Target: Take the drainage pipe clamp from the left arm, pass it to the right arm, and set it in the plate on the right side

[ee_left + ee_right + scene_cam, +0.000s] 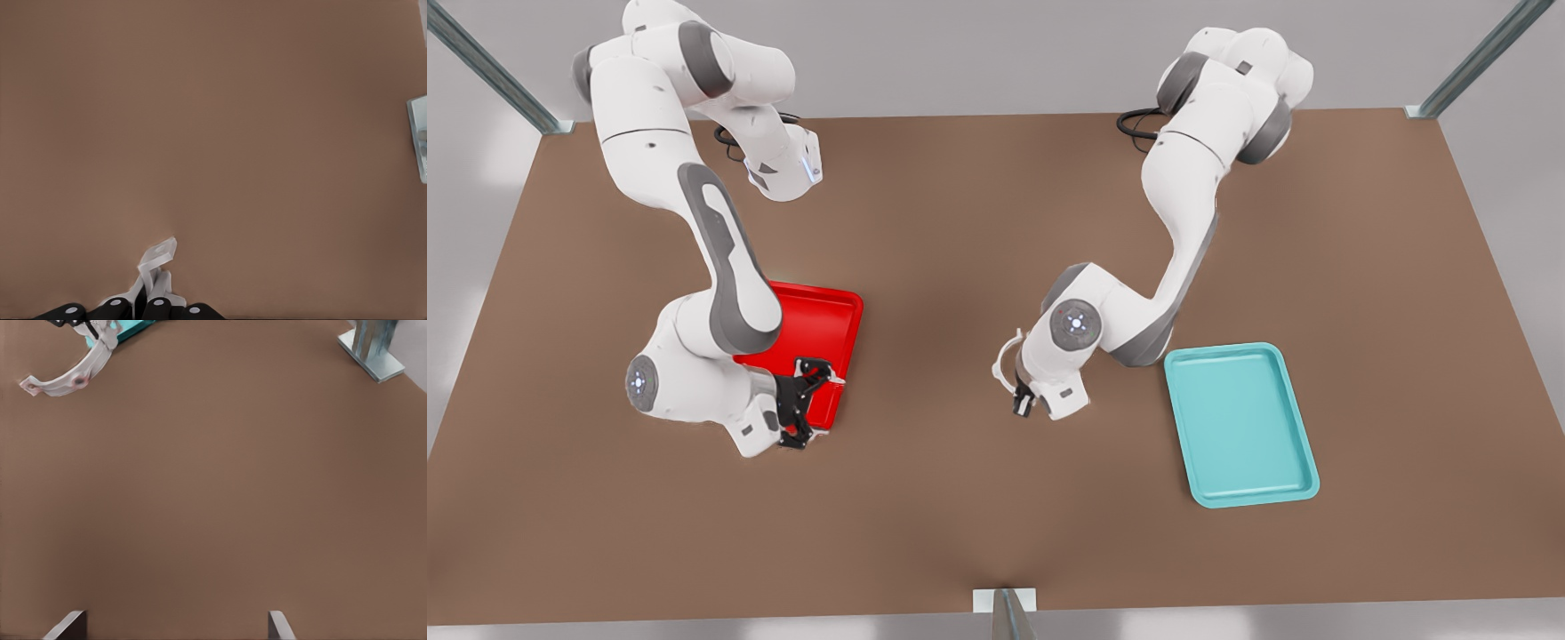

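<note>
The clamp [1007, 363] is being held pinched in the left gripper [1021, 402] above the table's [960, 222] middle, while the right gripper [807, 400] is waiting wide over the red plate [831, 311]; the handover is judged next.

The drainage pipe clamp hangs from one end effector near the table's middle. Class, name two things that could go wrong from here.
1. The left end effector pinches the drainage pipe clamp at one end, so it could twist or slip during the handover.
2. The open right end effector waits over the plate, far away; a misjudged approach could knock the clamp loose.
</note>
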You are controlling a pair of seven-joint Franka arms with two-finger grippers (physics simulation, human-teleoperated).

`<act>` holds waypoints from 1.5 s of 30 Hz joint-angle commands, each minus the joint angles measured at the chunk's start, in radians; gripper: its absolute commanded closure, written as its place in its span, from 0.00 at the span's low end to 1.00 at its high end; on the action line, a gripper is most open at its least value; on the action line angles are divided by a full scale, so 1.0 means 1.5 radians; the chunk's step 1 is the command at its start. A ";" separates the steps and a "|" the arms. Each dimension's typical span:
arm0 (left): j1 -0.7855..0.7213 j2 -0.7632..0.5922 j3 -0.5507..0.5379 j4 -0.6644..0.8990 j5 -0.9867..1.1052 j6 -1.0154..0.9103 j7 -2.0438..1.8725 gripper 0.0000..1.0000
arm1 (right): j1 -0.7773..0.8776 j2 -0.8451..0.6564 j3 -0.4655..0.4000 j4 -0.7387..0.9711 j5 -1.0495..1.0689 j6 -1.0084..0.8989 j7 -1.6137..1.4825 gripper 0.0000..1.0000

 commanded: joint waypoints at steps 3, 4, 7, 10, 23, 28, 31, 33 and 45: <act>-0.014 0.025 0.000 0.035 0.027 0.054 -0.651 0.79 | 0.001 -0.051 0.031 -0.098 0.035 0.145 -0.649 0.00; -0.015 0.026 0.000 0.038 0.027 0.054 -0.654 0.79 | 0.007 -0.056 0.032 -0.117 0.057 0.160 -0.650 0.00; -0.032 0.026 0.001 0.038 0.023 0.054 -0.672 0.79 | 0.036 -0.048 0.032 -0.140 0.098 0.210 -0.640 0.00; -0.053 0.039 0.005 0.058 0.024 0.054 -0.707 0.79 | 0.053 -0.036 0.032 -0.138 0.119 0.226 -0.622 0.00; -0.059 0.051 0.014 0.069 0.024 0.049 -0.748 0.79 | 0.066 -0.048 0.032 -0.151 0.129 0.214 -0.562 0.00; -0.063 0.051 0.014 0.069 0.024 0.050 -0.746 0.79 | 0.067 -0.043 0.032 -0.130 0.128 0.214 -0.484 0.00; -0.062 0.051 0.015 0.069 0.025 0.046 -0.743 0.79 | 0.069 -0.042 0.032 -0.126 0.127 0.214 -0.401 0.00; -0.063 0.051 0.015 0.069 0.025 0.036 -0.742 0.79 | 0.075 -0.041 0.032 -0.120 0.127 0.201 -0.374 0.00; -0.062 0.052 0.016 0.069 0.025 0.042 -0.741 0.79 | 0.102 -0.025 0.031 -0.083 0.090 0.196 0.083 0.00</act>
